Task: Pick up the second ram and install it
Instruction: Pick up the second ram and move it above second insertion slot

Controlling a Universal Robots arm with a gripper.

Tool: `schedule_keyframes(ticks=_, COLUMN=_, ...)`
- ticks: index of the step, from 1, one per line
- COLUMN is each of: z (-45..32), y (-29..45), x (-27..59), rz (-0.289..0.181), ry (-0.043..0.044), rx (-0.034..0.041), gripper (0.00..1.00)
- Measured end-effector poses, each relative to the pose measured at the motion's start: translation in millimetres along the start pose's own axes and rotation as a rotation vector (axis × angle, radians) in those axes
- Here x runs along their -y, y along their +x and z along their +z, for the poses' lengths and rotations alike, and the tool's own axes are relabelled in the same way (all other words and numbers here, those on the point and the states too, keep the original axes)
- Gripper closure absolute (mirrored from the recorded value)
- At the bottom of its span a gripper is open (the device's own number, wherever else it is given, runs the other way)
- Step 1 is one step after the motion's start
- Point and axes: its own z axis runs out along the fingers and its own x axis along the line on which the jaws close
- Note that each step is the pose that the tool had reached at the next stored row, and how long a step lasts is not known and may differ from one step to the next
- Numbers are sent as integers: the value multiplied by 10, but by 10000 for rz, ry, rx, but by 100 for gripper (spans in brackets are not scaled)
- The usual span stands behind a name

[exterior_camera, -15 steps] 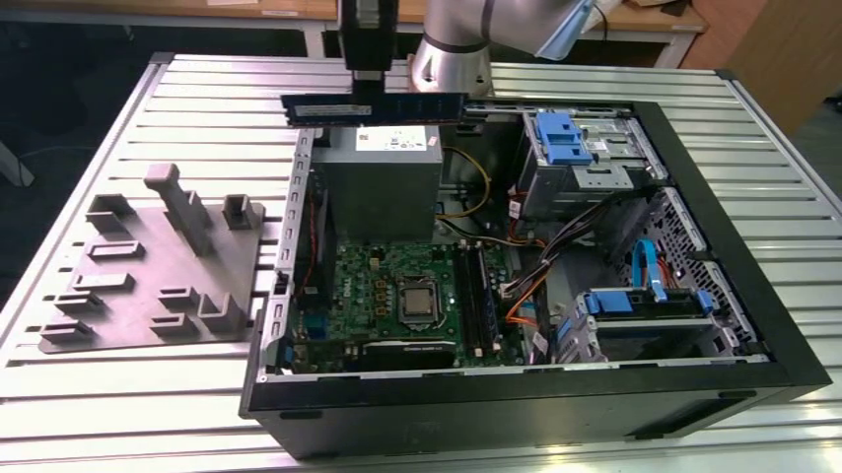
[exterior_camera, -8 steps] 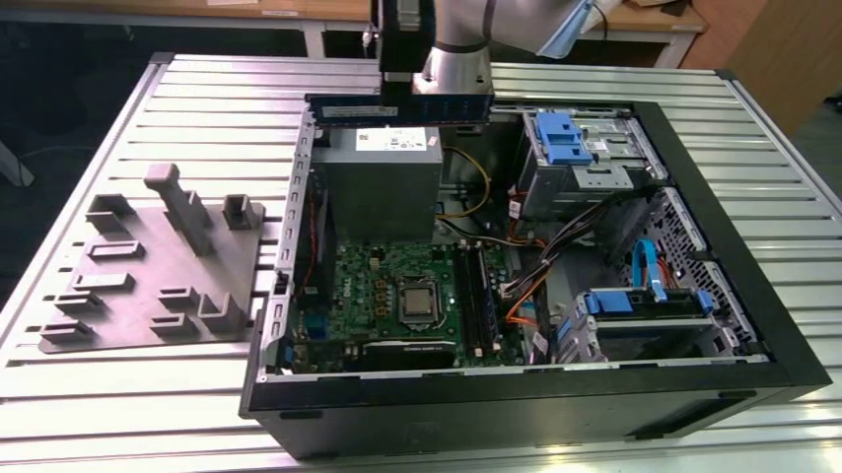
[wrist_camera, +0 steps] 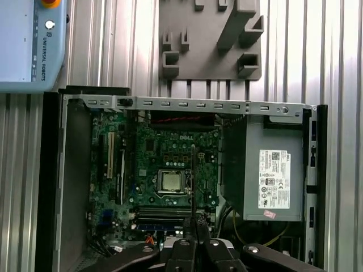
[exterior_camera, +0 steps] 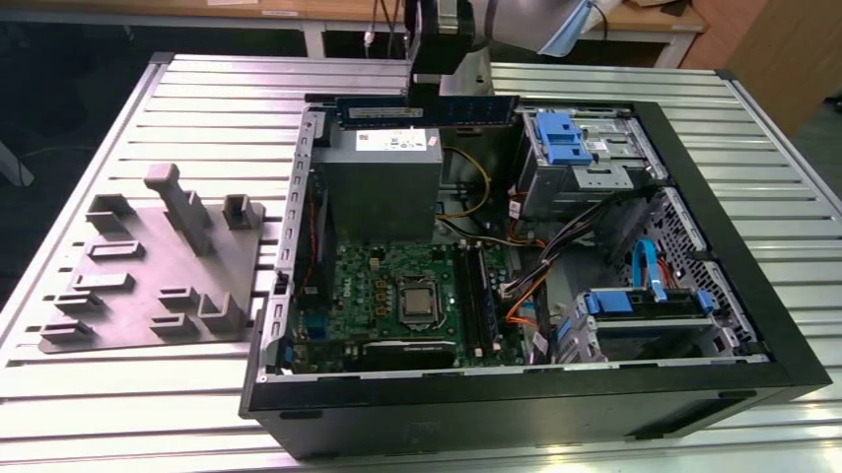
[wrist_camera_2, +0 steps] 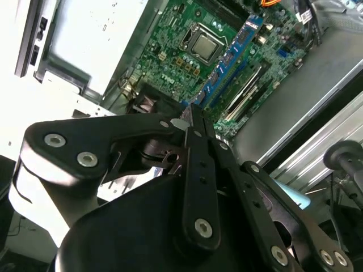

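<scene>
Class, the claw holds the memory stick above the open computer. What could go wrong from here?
The claw pinches the second ram at mid-length, so it might tilt or slip. A blue stick is already installed below; a misaligned descent could strike it.

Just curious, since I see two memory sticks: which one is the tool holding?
The dark stick in the air, clamped in the tool; the blue one sits slotted in the green board.
</scene>
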Motion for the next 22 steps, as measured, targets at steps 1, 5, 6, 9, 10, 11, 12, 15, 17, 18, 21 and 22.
schedule_keyframes(ticks=1, z=0, y=0, x=0, rz=1, ry=0, rx=0, gripper=89)
schedule_keyframes(ticks=5, z=22, y=0, x=2, rz=1, ry=0, rx=0, gripper=89)
schedule_keyframes(ticks=6, z=39, y=1, x=3, rz=1, ry=0, rx=-2, gripper=89)
schedule_keyframes(ticks=9, z=93, y=3, x=5, rz=0, ry=0, rx=-1, gripper=89)
schedule_keyframes(ticks=10, z=112, y=4, x=6, rz=1, ry=0, rx=0, gripper=89)
schedule_keyframes(ticks=11, z=131, y=5, x=7, rz=1, ry=0, rx=0, gripper=89)
schedule_keyframes(ticks=12, z=149, y=6, x=8, rz=1, ry=0, rx=0, gripper=89)
schedule_keyframes(ticks=15, z=203, y=8, x=12, rz=1, ry=0, rx=0, gripper=89)
schedule_keyframes(ticks=17, z=239, y=9, x=15, rz=0, ry=0, rx=-1, gripper=89)
schedule_keyframes(ticks=18, z=257, y=10, x=16, rz=1, ry=0, rx=0, gripper=89)
schedule_keyframes(ticks=21, z=312, y=12, x=21, rz=1, ry=0, rx=0, gripper=89)
schedule_keyframes(ticks=22, z=331, y=13, x=22, rz=1, ry=0, rx=1, gripper=89)
